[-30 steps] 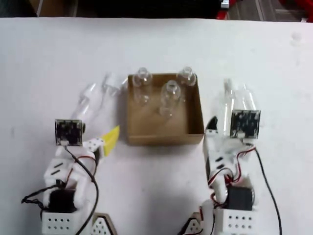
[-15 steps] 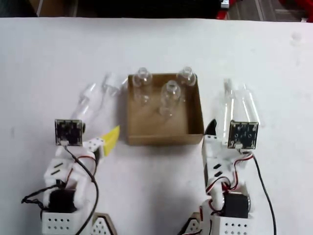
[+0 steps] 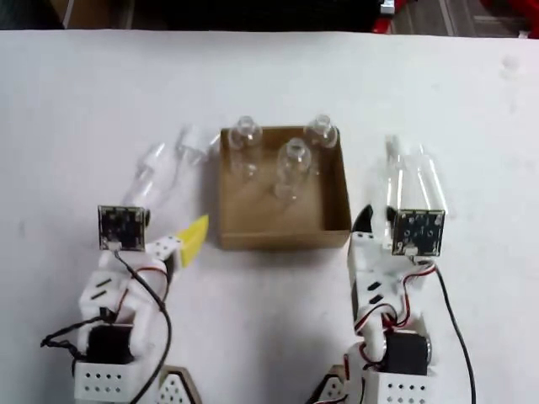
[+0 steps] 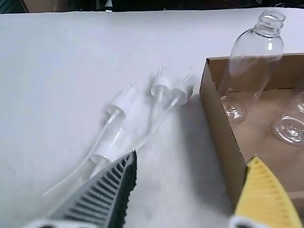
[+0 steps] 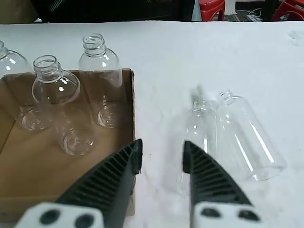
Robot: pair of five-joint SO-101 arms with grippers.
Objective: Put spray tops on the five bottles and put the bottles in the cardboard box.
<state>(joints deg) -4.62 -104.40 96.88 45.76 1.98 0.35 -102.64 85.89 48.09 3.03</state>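
- The cardboard box [image 3: 285, 239] sits on the white table [image 3: 101, 84], between the two arms.
- Three clear bottles stand upright inside the box, necks open: one at the far left corner [image 3: 246, 135], one at the far right corner [image 3: 321, 131], and one just in front of them, between the two [image 3: 292, 165].
- Two more clear bottles [image 3: 404, 181] lie on their sides on the table, touching each other, near the right wall of the box.
- Several spray tops [image 3: 173, 156] with thin dip tubes lie in a loose cluster on the table, near the left wall of the box.
- Left gripper [image 4: 192, 161]: fingers wide open, holding nothing. It hangs over the table between the spray tops [image 4: 161, 86] and the left box wall [image 4: 218, 124].
- Right gripper [image 5: 161, 147]: fingers parted by a narrow gap, holding nothing. It hangs over the table between the right box wall [image 5: 129, 95] and the lying bottles [image 5: 247, 137].
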